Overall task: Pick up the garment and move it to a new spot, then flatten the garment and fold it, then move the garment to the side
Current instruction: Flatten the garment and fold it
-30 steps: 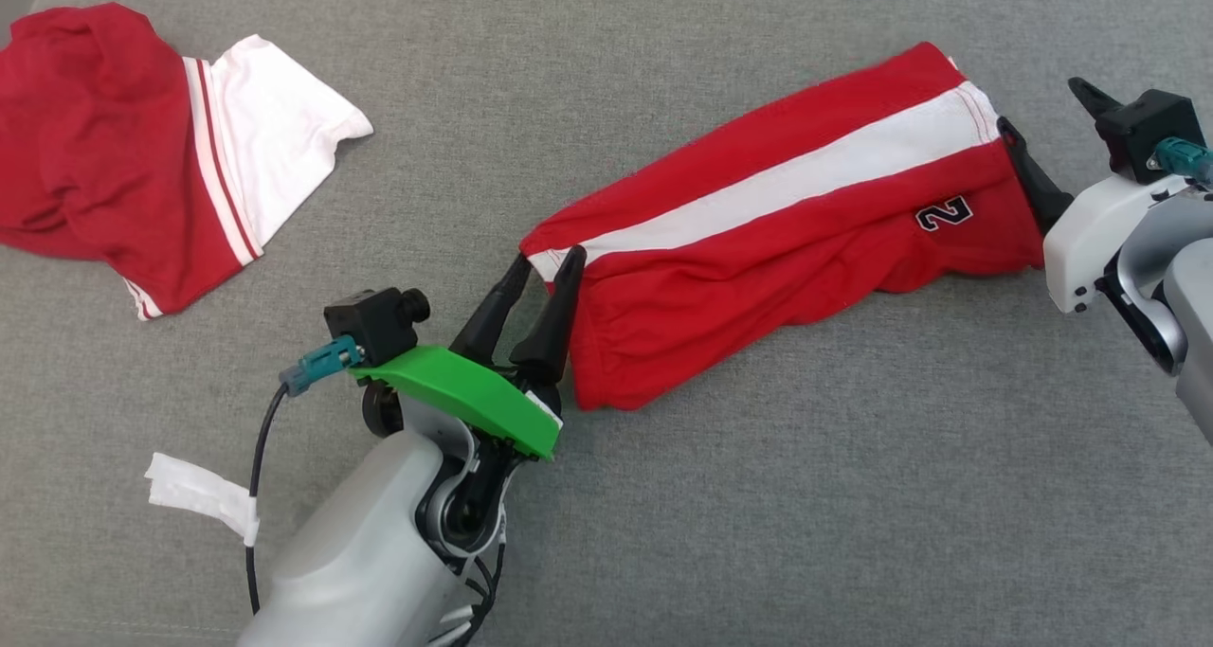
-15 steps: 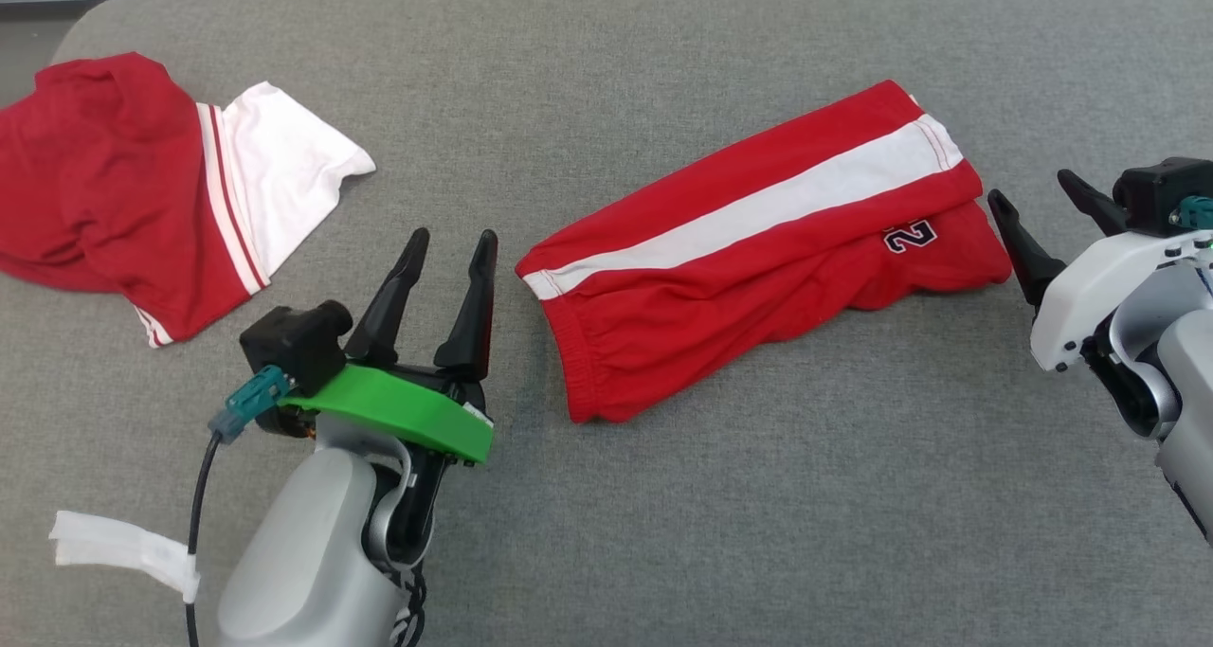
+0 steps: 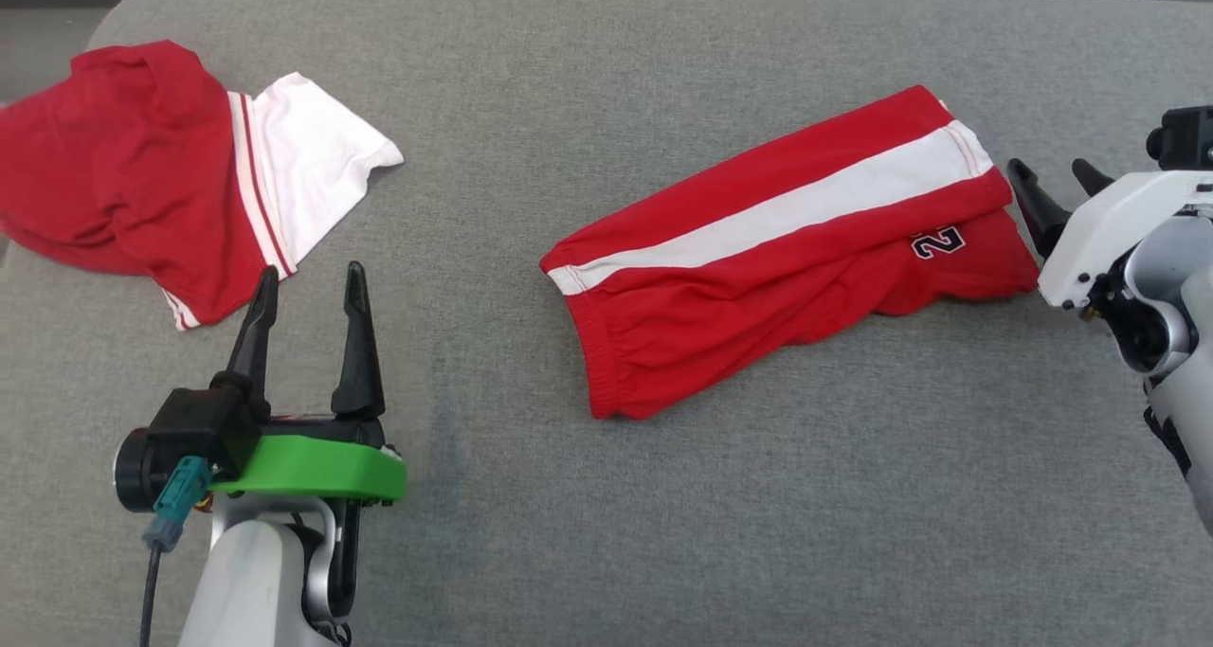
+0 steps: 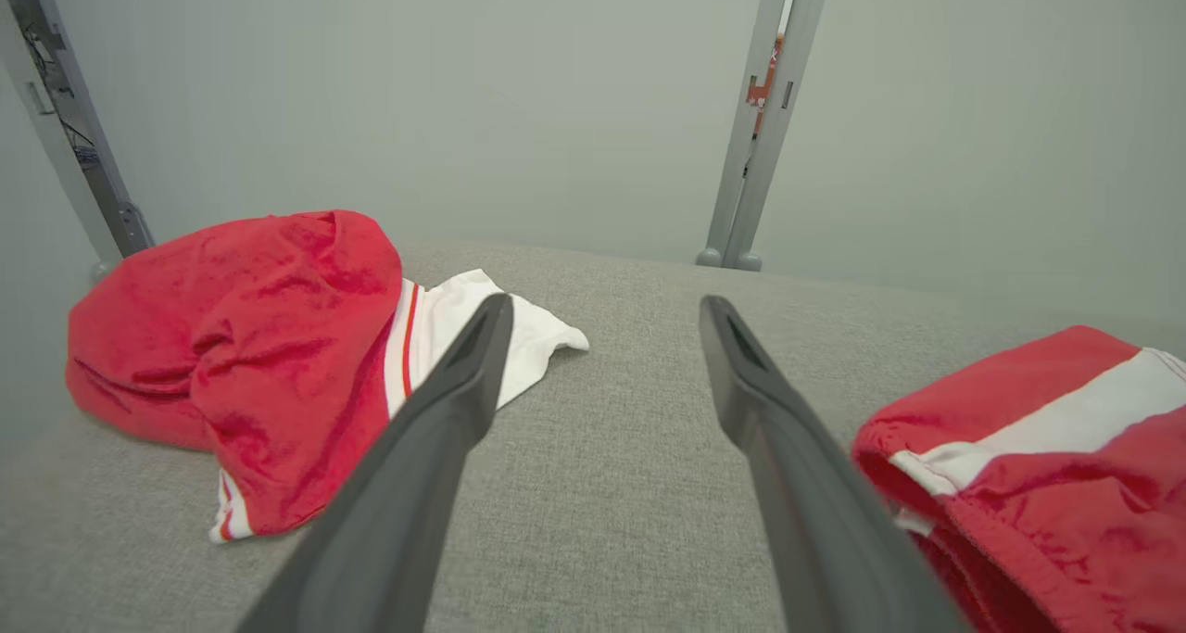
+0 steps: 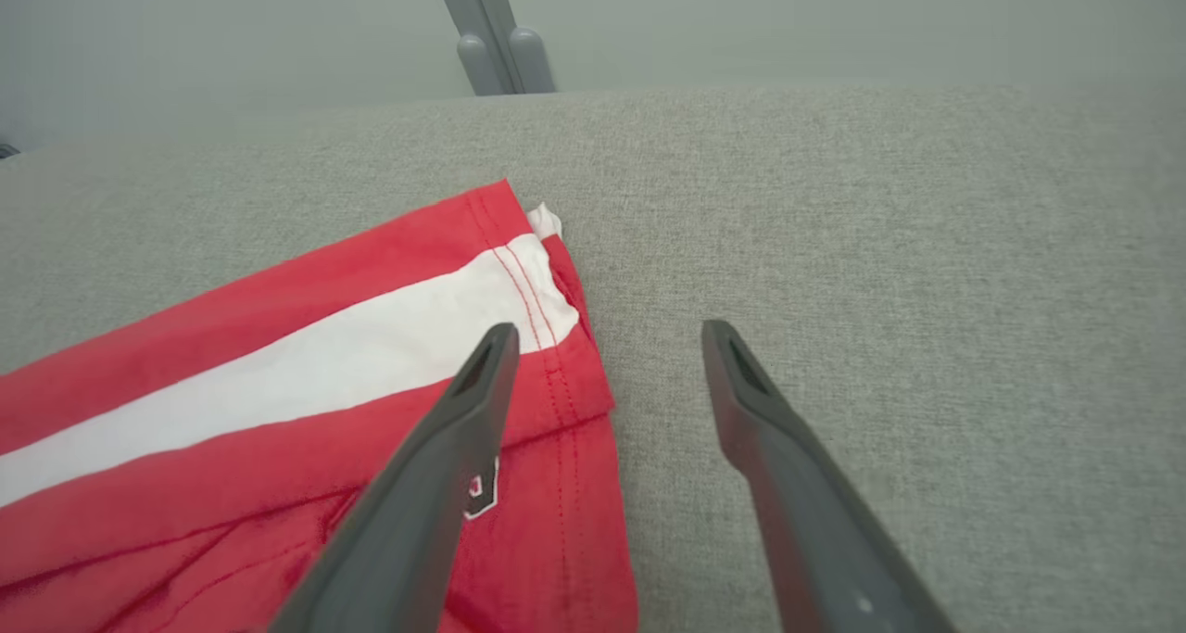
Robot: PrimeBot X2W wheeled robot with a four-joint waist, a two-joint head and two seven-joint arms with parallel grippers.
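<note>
Fingers (image 3: 357, 353) spread, empty; shorts (image 3: 758, 278) folded.

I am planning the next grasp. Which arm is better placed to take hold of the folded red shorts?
Probably the right. The right gripper is open just beside the hem end of the red shorts; the left gripper, also open, stands apart from the waistband, nearer the other garment.

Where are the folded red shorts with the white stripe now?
In the head view, the red white-striped shorts lie right of centre on the grey cushion, beside the right gripper.
</note>
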